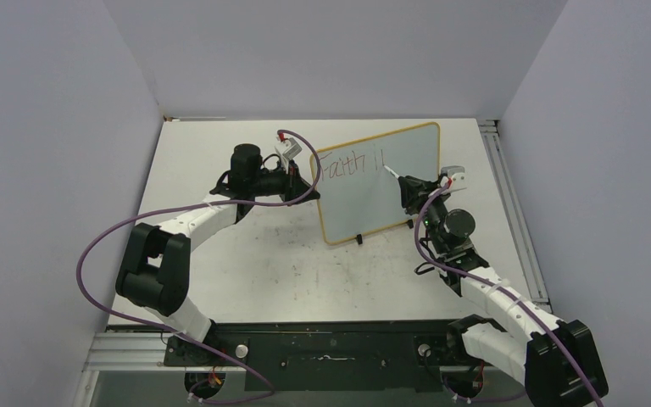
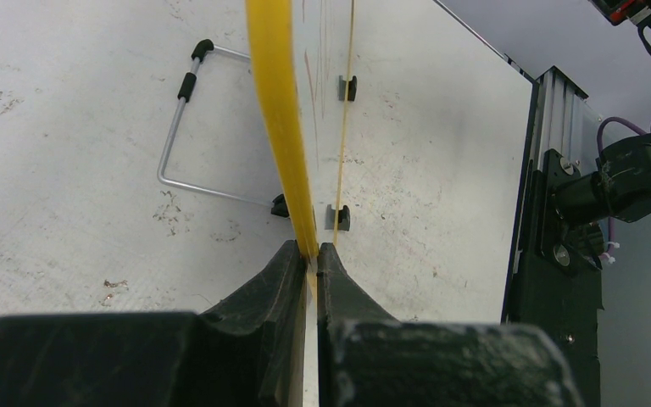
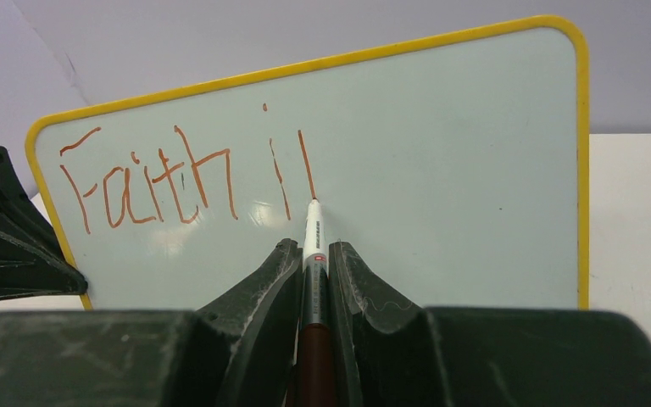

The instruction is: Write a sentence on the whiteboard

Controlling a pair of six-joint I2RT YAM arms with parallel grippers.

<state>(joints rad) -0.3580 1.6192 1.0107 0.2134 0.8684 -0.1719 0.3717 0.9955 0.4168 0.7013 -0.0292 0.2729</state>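
The whiteboard [image 1: 381,182] stands upright on the table on small black feet, yellow frame around it. My left gripper [image 1: 309,188] is shut on its left edge; in the left wrist view the yellow frame [image 2: 284,127] runs edge-on out from between the black fingers [image 2: 271,280]. My right gripper [image 3: 314,254] is shut on a marker [image 3: 314,246] with a white nose and brown body. Its tip touches the whiteboard [image 3: 441,170] at the foot of a fresh stroke. The sentence [image 3: 186,178] reads "Faith i" plus one vertical stroke, in reddish-brown; it also shows from above as the sentence [image 1: 349,164].
A bent wire stand [image 2: 178,127] props the board from behind. An aluminium rail [image 1: 509,203] runs along the table's right edge. Grey walls close in the back and both sides. Purple cables loop from both arms.
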